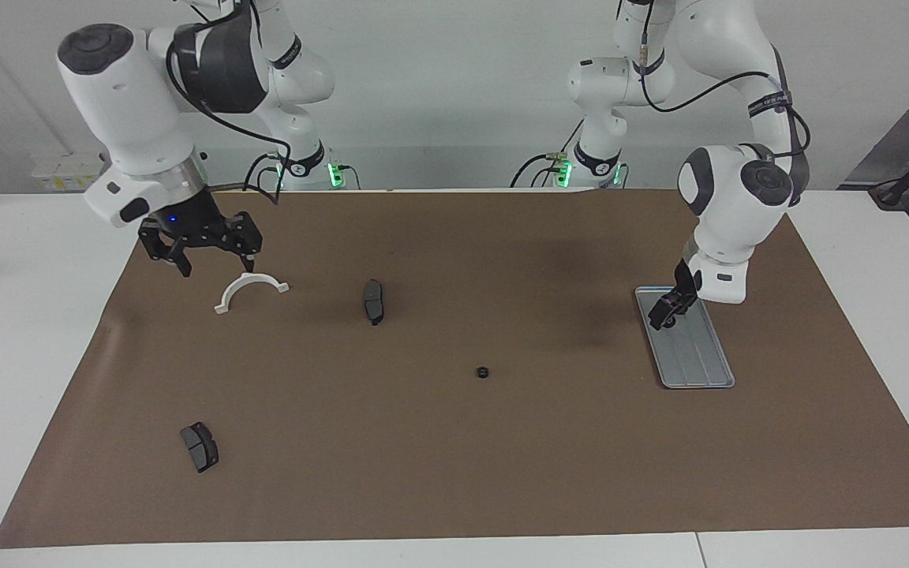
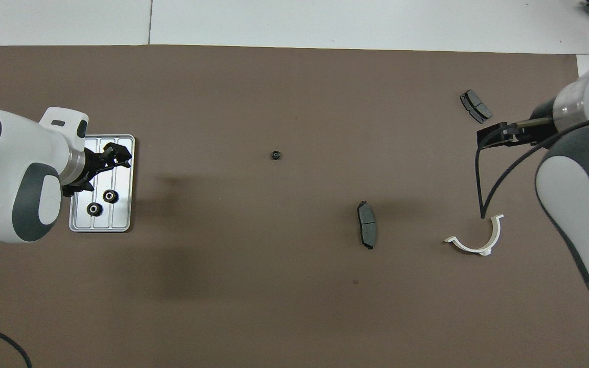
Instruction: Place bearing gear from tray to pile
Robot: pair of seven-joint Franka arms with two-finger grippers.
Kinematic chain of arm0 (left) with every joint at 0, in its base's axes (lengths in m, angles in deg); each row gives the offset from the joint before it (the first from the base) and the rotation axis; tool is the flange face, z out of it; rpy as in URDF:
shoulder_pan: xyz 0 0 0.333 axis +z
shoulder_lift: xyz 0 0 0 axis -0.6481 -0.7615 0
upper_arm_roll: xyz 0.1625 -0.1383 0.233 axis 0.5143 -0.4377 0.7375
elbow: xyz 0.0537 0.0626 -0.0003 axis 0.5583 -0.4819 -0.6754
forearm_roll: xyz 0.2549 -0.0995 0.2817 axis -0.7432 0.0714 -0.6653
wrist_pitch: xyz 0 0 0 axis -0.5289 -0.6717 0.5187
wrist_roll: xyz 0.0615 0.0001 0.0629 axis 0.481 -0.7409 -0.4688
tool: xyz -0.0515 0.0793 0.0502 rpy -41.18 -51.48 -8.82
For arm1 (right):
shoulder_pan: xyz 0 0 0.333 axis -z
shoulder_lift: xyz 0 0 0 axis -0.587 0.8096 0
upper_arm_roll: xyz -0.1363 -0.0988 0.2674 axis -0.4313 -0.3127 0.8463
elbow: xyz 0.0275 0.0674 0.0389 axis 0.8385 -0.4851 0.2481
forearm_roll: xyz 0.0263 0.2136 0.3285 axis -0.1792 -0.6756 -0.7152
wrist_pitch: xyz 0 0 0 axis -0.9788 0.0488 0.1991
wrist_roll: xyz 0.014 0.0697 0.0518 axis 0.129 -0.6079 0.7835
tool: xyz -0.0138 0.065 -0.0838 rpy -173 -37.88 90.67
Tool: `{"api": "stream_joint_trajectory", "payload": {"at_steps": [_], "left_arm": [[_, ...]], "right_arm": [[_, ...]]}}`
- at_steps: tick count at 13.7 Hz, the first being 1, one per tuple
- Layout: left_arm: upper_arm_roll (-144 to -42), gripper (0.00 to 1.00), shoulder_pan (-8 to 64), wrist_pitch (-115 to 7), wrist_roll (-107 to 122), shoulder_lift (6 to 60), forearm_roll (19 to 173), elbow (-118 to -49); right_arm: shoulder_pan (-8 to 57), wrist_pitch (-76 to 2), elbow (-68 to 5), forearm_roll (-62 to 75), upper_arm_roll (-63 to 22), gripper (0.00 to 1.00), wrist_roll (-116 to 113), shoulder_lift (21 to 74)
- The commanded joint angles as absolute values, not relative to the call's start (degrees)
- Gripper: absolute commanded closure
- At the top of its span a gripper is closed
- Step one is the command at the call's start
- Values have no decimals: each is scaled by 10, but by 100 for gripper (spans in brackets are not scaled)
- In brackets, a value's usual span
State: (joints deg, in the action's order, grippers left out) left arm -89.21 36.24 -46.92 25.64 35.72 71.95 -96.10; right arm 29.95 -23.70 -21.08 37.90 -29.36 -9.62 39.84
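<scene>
Your left gripper (image 1: 669,312) hangs over the tray (image 2: 123,180), fingers spread, with two gears (image 2: 102,202) lying under its wrist at the tray's end nearer the robots; the raised rim is all that bounds them. From there toward the right arm's end you have bare brown mat (image 1: 454,473), broken only by a lone gear (image 1: 483,371) and then an upright-edged brake pad (image 1: 374,301). Your right gripper (image 1: 200,244), fingers apart, hangs high over bare mat, farther from the robots than the white half-ring bracket (image 1: 250,289). A second brake pad (image 1: 200,446) lies well apart from the bracket, farther from the robots.
</scene>
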Motion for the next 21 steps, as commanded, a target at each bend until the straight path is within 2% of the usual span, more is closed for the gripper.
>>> {"api": "stream_joint_trajectory", "payload": {"at_steps": [1,2,3,4,6,8,10,15,21], "left_arm": [[-898,0,391,-530,249,407,714,-1057],[-898,3,390,-530,255,407,714,-1066],[-899,15,390,-533,257,408,714,-1072],[-899,22,390,-533,256,407,714,-1074],[-899,24,391,-541,258,406,714,-1082],[-899,31,391,-572,248,397,714,-1082],[-899,31,390,-578,245,390,713,-1082],[-899,34,390,-596,224,371,713,-1084],[-898,35,395,-623,177,356,713,-1080]], "right_arm": [[253,-230,-95,394,-294,0,-130,510],[244,-235,-73,396,-294,0,-153,535],[227,-237,-45,397,-294,0,-172,558],[213,-237,-14,397,-294,0,-186,586],[176,-247,44,411,-296,0,-222,645],[139,-292,64,423,-299,0,-272,691],[94,-317,101,454,-300,0,-333,749],[12,-341,105,464,-294,0,-391,772],[10,-450,75,453,-293,1,-398,775]]}}
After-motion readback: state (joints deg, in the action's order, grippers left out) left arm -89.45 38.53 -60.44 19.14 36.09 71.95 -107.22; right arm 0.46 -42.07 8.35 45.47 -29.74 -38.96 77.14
